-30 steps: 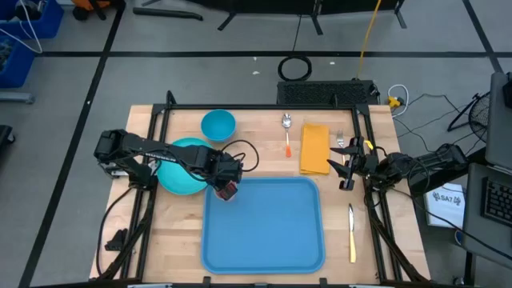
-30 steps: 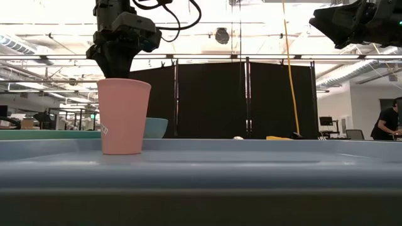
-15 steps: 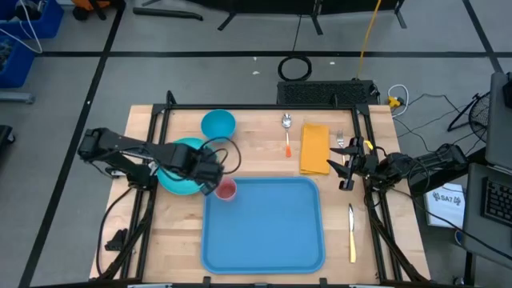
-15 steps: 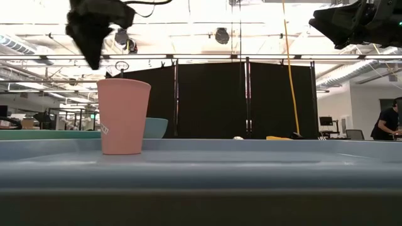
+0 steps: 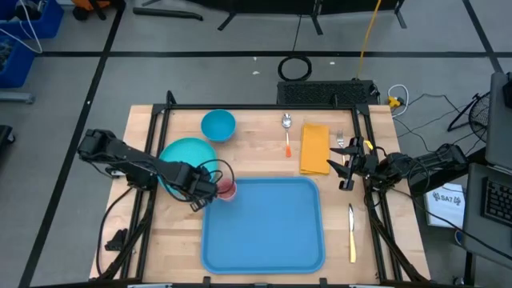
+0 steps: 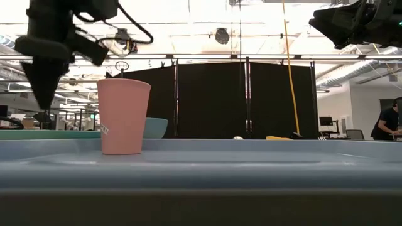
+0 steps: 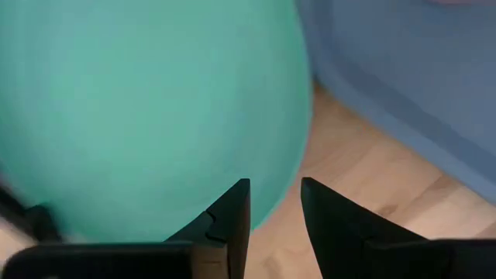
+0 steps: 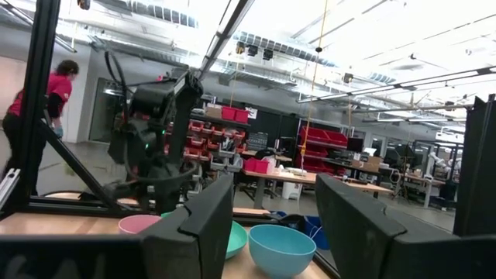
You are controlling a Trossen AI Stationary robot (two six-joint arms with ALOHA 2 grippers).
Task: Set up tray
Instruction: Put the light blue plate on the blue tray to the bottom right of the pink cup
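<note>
High view: pink cup (image 5: 227, 189) stands in tray (image 5: 264, 232); left claw (image 5: 198, 196) apart, empty.

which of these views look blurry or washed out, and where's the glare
Left wrist view: the round teal plate and large flat light-blue plastic tray are soft and out of focus. Low view: bright ceiling lights wash out the top, the left gripper is a dark silhouette, the tray's near rim is blurred, and the pink paper cup is sharp. High view: evenly lit.

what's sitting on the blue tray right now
Only a pink cup, upright in the tray's far-left corner. The rest of the tray shows bare. The left hand hangs beside the cup, empty. The cup's inside cannot be seen clearly.
</note>
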